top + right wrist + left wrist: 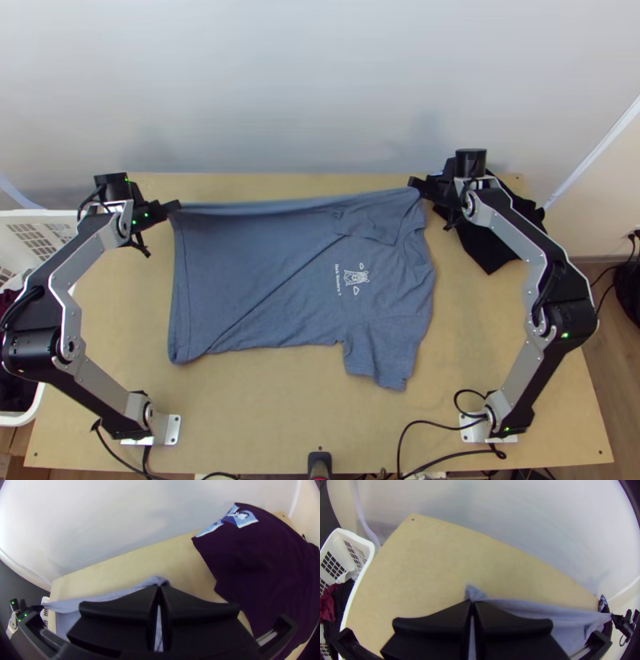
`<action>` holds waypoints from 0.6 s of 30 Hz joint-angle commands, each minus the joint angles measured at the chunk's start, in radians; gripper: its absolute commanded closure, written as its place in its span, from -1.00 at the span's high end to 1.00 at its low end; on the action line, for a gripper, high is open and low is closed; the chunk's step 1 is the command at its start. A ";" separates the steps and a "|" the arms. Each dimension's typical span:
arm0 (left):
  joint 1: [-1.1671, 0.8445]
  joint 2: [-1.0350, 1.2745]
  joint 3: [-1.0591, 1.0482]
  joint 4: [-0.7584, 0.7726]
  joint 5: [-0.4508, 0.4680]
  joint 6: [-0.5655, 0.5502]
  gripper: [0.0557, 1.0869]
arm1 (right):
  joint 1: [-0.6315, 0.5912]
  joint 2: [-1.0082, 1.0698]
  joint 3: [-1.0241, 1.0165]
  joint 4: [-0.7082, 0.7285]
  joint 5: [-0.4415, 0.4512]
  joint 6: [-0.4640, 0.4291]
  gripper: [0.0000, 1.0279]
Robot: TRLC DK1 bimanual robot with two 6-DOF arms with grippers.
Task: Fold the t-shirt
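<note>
Blue-grey t-shirt (272, 272): far edge stretched taut
Left gripper (177, 206): jaws clamped on hem end
Right gripper (412, 183): jaws clamped on collar end

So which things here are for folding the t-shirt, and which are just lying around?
For the job:
Blue-grey t-shirt
Left gripper, shut on it
Right gripper, shut on it

Just lying about:
Dark garment near the right gripper
White basket holding maroon cloth
</note>
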 commanded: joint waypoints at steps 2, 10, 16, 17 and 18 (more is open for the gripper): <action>-0.009 0.016 0.052 -0.111 0.062 -0.038 -0.93 | 0.004 0.037 0.091 -0.127 0.012 0.033 -0.94; -0.010 -0.004 0.017 -0.152 0.081 -0.030 -0.93 | 0.007 0.013 0.094 -0.250 0.012 0.033 -0.94; 0.007 -0.014 -0.037 -0.152 0.079 -0.016 -0.93 | 0.006 -0.044 0.010 -0.256 0.014 0.016 -0.94; 0.011 -0.014 -0.046 -0.152 0.079 -0.011 -0.93 | 0.004 -0.049 -0.004 -0.256 0.014 0.010 -0.94; 0.014 -0.017 -0.057 -0.149 0.081 -0.004 -0.93 | 0.001 -0.055 -0.018 -0.256 0.014 0.008 -0.94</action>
